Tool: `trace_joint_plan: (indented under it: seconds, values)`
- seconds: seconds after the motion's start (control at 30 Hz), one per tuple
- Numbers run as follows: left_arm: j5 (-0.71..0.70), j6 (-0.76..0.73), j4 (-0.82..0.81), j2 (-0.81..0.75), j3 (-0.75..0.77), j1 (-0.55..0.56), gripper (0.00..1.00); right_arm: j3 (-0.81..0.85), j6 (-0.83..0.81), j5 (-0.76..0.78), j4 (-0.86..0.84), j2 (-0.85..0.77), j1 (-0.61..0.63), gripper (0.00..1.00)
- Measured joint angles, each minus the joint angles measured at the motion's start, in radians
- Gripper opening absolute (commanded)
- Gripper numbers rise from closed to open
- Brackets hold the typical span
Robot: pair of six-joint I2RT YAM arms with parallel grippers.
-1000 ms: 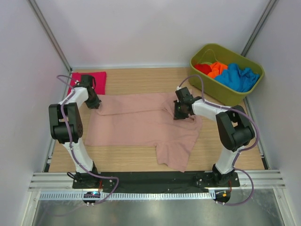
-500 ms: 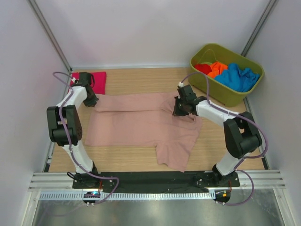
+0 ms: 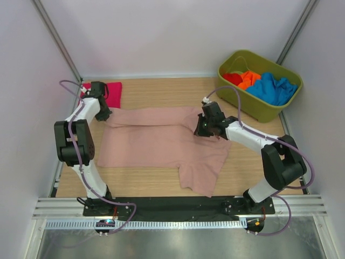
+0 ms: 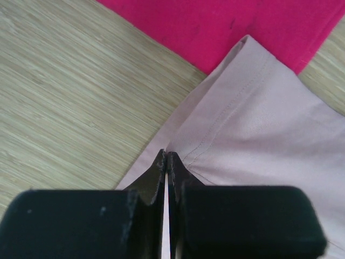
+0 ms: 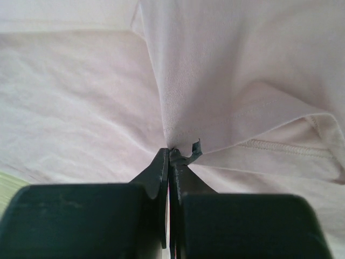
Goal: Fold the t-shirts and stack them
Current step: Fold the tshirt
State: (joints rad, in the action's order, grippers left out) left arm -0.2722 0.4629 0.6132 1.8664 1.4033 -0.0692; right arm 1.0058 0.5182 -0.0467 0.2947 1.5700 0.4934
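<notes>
Wooden tabletop [image 3: 156,89]; dusty-pink t-shirt [image 3: 156,143] corner covers magenta t-shirt [image 3: 113,91] edge beside left pincer [image 4: 167,156].

The dusty-pink t-shirt [image 3: 161,140] is plain, with matching stitching. The magenta t-shirt [image 3: 110,93] is solid. The olive-green tub [image 3: 253,106] holds a red t-shirt [image 3: 233,79], an orange t-shirt [image 3: 249,79] and a blue t-shirt [image 3: 272,89], seemingly unpatterned. The table [image 3: 156,89] shows pale wood grain.

You are viewing a robotics lab test cell. Identify it by the plain white panels [image 3: 161,38] on aluminium posts [image 3: 57,40] enclosing a wood-grain table [image 3: 156,91], the left arm [image 3: 75,141] and right arm [image 3: 277,162] bolted to a black base plate [image 3: 178,204], and the slotted cable duct [image 3: 178,224] along the near edge.
</notes>
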Motion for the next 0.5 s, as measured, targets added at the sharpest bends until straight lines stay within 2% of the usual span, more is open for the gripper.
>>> trace_joint_plan:
  seconds: [0.13, 0.2, 0.23, 0.27, 0.37, 0.47, 0.5]
  values:
    - [-0.023, -0.004, -0.002, 0.047, 0.001, 0.0, 0.0, -0.088, 0.016, 0.0, -0.021, -0.001, 0.019, 0.01]
    - [-0.025, -0.005, -0.002, 0.061, 0.001, 0.0, 0.0, -0.111, 0.018, 0.0, -0.019, -0.001, 0.02, 0.2]
    - [-0.026, -0.005, -0.002, 0.063, 0.001, 0.0, 0.0, -0.116, 0.017, 0.0, -0.017, -0.001, 0.02, 0.34]
    - [-0.028, -0.005, -0.002, 0.063, 0.001, 0.0, 0.01, -0.116, 0.018, 0.001, -0.016, -0.003, 0.02, 0.38]
    - [-0.053, -0.008, 0.005, 0.063, 0.01, 0.0, 0.16, -0.106, 0.013, 0.027, 0.015, -0.025, 0.019, 0.44]
    - [-0.095, -0.011, 0.032, 0.063, 0.035, 0.0, 0.34, -0.059, 0.013, 0.089, 0.09, -0.058, 0.003, 0.44]
    - [-0.108, -0.011, 0.038, 0.061, 0.042, 0.0, 0.44, -0.041, 0.014, 0.108, 0.106, -0.068, -0.012, 0.44]
